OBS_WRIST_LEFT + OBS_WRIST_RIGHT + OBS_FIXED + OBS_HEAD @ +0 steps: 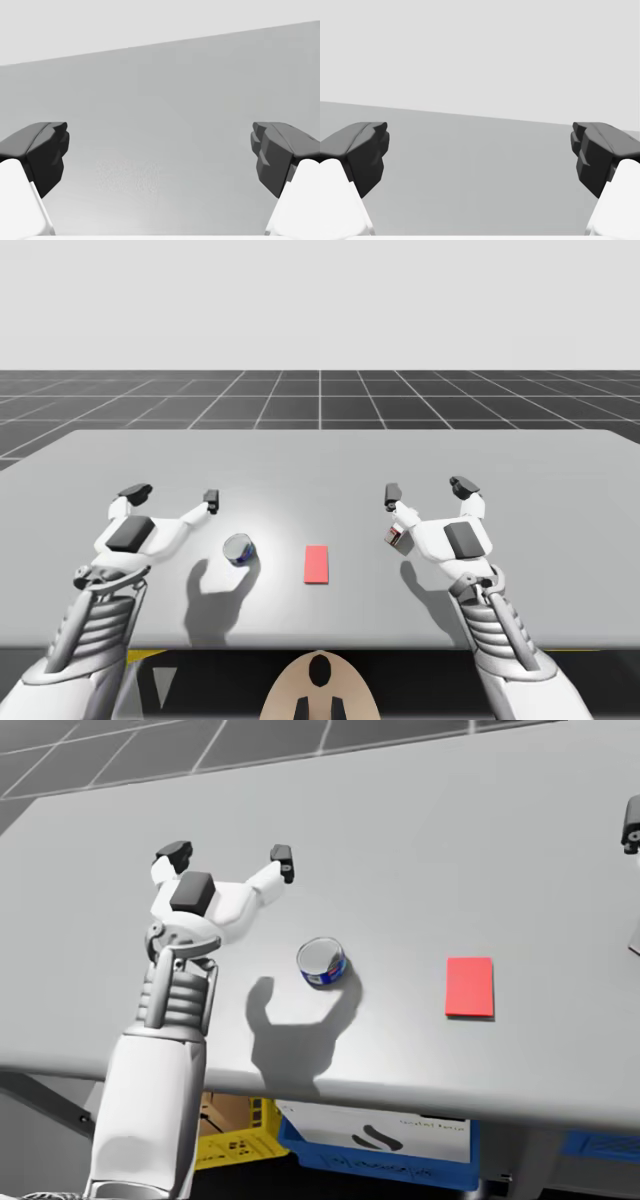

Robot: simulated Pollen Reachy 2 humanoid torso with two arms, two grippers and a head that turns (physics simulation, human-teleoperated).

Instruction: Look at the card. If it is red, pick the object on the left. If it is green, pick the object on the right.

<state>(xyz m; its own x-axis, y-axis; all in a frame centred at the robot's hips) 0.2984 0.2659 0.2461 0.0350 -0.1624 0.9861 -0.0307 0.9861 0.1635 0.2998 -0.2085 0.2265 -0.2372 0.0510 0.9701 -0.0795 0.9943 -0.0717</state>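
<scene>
A red card (317,564) (469,987) lies flat near the table's front edge, in the middle. Left of it stands a short blue can with a silver top (238,549) (321,962). Right of the card sits a small red and white box (397,537), partly hidden behind my right hand. My left gripper (175,494) (229,857) (160,155) hovers open, up and to the left of the can, with nothing between its fingers. Open too is my right gripper (428,490) (480,155), raised just beyond the box and holding nothing.
The grey table (320,455) stretches wide behind both grippers. Under the table's front edge in the head view are a yellow crate (235,1140) and a blue bin (380,1145).
</scene>
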